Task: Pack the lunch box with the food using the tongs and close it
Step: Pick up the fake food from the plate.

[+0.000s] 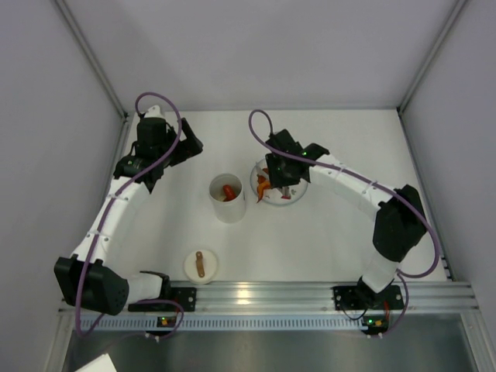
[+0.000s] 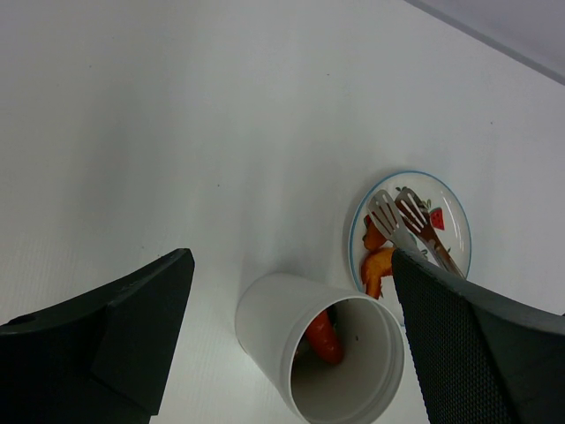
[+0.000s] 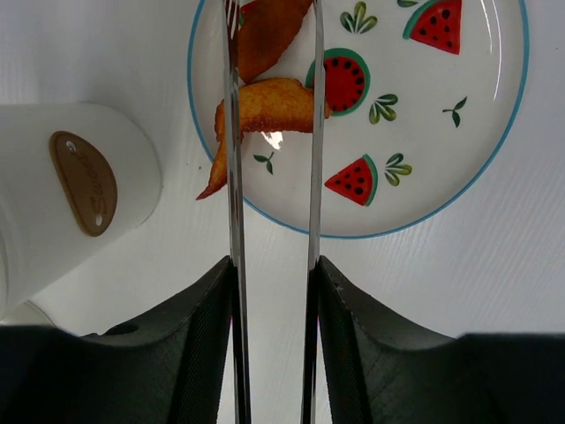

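right gripper (image 3: 274, 267) clamped on the tongs (image 3: 233, 177), orange strips (image 3: 265, 106) look light and slick, I'd pinch 1 mid-length

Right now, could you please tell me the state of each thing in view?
lunch box: upright, open, red piece inside.
lid: off, flat on the table.
tongs: held, tips apart over the plate.
plate: holds orange pieces.
left gripper: open, empty.
right gripper: shut on the tongs.
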`<state>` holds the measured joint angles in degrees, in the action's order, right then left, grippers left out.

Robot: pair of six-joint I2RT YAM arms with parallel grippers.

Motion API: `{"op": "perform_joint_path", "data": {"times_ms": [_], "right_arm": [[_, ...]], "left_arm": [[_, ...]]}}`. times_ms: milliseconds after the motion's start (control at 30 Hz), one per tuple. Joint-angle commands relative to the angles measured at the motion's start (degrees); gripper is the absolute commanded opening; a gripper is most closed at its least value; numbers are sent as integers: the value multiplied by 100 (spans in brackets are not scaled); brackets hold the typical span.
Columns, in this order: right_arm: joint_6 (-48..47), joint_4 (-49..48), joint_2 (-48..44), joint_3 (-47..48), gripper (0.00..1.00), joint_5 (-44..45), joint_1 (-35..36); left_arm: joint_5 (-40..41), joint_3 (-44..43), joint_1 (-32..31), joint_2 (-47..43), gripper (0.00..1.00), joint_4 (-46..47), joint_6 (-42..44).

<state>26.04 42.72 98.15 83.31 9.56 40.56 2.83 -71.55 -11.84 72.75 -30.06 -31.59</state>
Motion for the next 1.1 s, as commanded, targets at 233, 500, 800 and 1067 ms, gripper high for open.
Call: {"op": "perform_joint_path", "data": {"times_ms": [233, 500, 800, 1067], "right_arm": [[-3, -1, -296, -25, 40, 72, -83], [59, -44, -507, -359, 40, -148, -74], [94, -97, -586, -394, 40, -350, 49], [103, -79, -437, -368, 40, -420, 119]], "left_arm": [[51, -52, -21, -24, 99, 53, 4], [42, -43, -21, -33, 99, 45, -5], [25, -43, -21, -33, 99, 53, -13], [25, -52, -21, -33, 99, 62, -5]]}}
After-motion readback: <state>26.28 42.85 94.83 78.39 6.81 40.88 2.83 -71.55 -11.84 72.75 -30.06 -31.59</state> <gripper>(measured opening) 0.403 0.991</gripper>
